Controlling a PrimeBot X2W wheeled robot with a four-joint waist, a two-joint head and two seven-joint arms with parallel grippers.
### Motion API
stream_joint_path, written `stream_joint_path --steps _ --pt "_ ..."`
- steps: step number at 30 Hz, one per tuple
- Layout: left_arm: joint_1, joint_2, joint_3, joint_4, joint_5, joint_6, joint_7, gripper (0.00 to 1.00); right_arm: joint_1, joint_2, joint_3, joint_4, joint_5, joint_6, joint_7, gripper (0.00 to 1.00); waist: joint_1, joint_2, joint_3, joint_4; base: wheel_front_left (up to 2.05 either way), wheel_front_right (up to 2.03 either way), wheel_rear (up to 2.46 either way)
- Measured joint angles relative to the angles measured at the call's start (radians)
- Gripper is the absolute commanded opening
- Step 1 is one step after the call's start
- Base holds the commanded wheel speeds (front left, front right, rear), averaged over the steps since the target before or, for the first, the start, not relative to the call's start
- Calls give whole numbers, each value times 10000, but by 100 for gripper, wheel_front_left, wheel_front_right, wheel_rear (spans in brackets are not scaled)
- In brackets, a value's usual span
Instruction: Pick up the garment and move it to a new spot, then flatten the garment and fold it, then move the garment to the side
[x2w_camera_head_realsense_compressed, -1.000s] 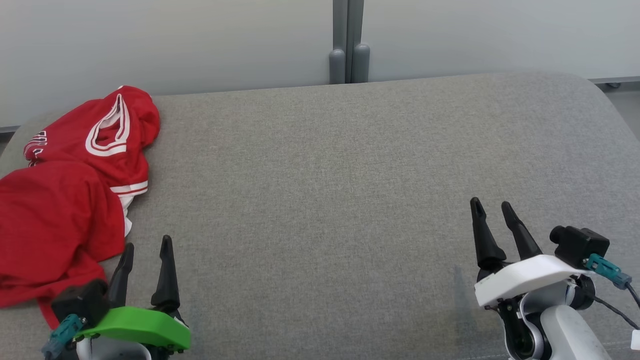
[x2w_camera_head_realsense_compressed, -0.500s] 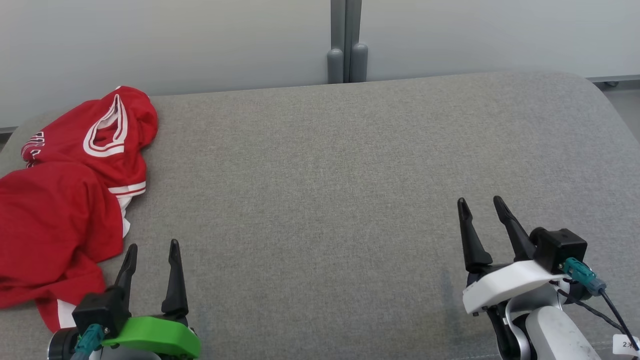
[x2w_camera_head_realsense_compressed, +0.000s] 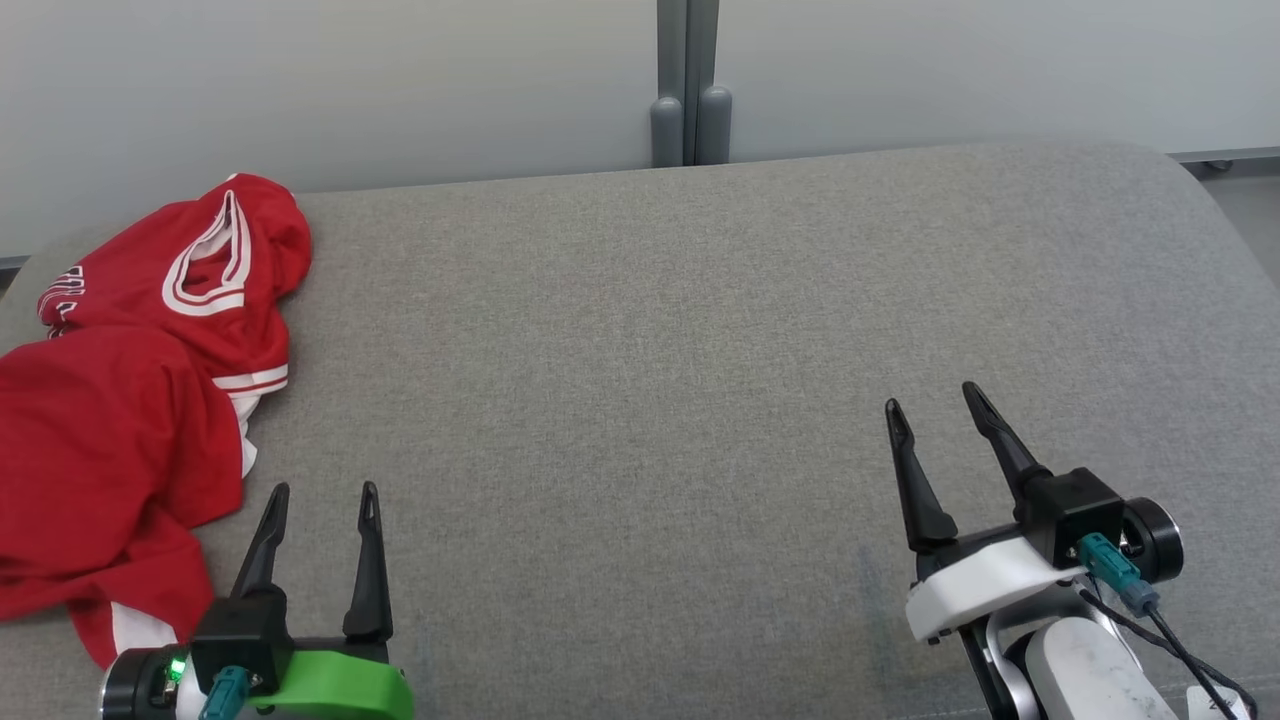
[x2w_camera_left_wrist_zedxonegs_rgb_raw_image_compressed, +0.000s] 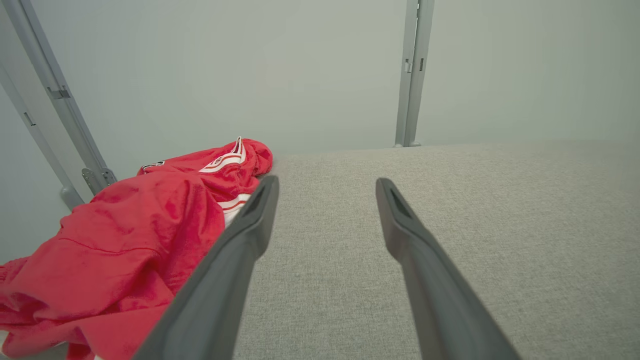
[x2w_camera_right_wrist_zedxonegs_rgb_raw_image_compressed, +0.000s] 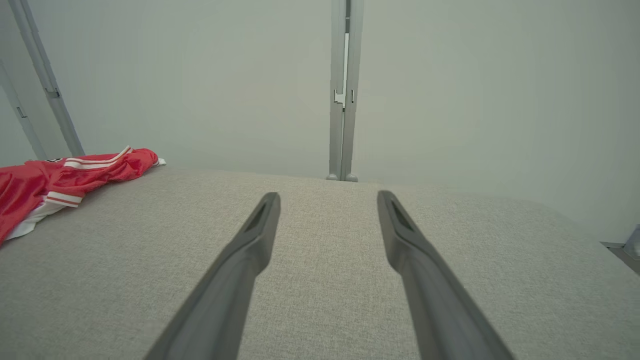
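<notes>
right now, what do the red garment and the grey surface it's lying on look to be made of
The garment: soft knit cloth, likely a sports jersey fabric, matte; it slumps in loose folds and has white striped trim. The surface: woven upholstery fabric, matte, probably over padding; fine heathered weave and rounded corners.

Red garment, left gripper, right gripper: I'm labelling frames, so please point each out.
red garment (x2w_camera_head_realsense_compressed: 110, 430), head view, on its crumpled red body.
left gripper (x2w_camera_head_realsense_compressed: 325, 487), head view, midway between its fingertips.
right gripper (x2w_camera_head_realsense_compressed: 931, 394), head view, midway between its fingertips.
</notes>
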Motion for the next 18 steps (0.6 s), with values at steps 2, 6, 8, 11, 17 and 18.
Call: stream_joint_path --steps 2,6,8,11,17,18 --pt "32 -2 -21 -29 221 12 -88 100 0 -8 40 -15 -236 -10 -84 100 0 0 -10 -9 0 0 0" --pt "149 -4 -27 -50 307 13 -88 100 1 -15 59 -31 -449 -10 -132 100 0 0 -42 -19 0 0 0" --pt "174 -4 -23 -44 307 13 -88 100 1 -15 59 -31 -449 -10 -132 100 0 0 -62 -23 0 0 0" --pt "174 -6 -21 -42 307 13 -88 100 6 -15 46 -29 -445 -10 -132 100 0 0 -93 -28 0 0 0" --pt "175 -10 -8 -4 288 13 -90 100 132 -12 2 -13 -408 -8 -132 100 0 0 -158 -27 0 0 0" --pt "176 -12 -4 6 284 13 -90 100 159 -12 -8 -6 -407 -8 -132 100 0 0 -166 -25 0 0 0"
